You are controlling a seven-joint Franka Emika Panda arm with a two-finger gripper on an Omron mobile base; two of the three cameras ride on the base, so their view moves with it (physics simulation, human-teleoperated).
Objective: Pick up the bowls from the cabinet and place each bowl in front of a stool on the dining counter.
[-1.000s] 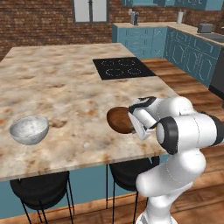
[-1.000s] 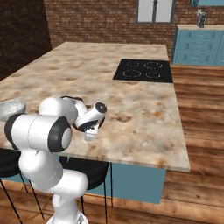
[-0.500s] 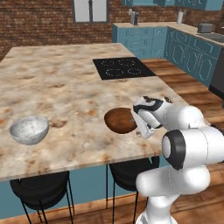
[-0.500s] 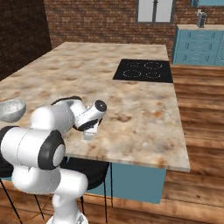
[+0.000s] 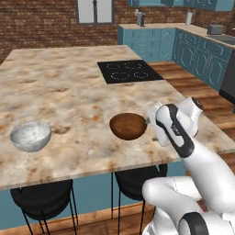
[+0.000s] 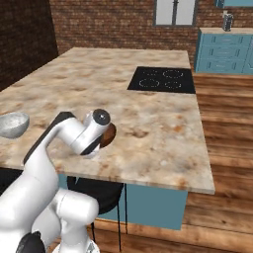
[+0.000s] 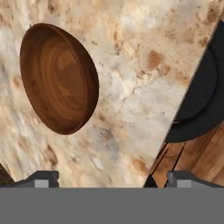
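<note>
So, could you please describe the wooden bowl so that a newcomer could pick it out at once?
Find the big marbled dining counter with the black cooktop. Near its front edge, above a black stool, sits the wooden bowl. It is glossy reddish-brown; the other bowl, further left, is grey-white.

Two black stools [image 5: 43, 199] [image 5: 137, 176] sit tucked below the counter; wood floor [image 6: 227, 143] runs toward a brick wall [image 5: 41, 23].

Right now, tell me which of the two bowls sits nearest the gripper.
The reddish-brown wooden bowl, on the dining counter right beside the gripper. The grey-white marbled stone bowl sits much farther along the counter's near edge.
</note>
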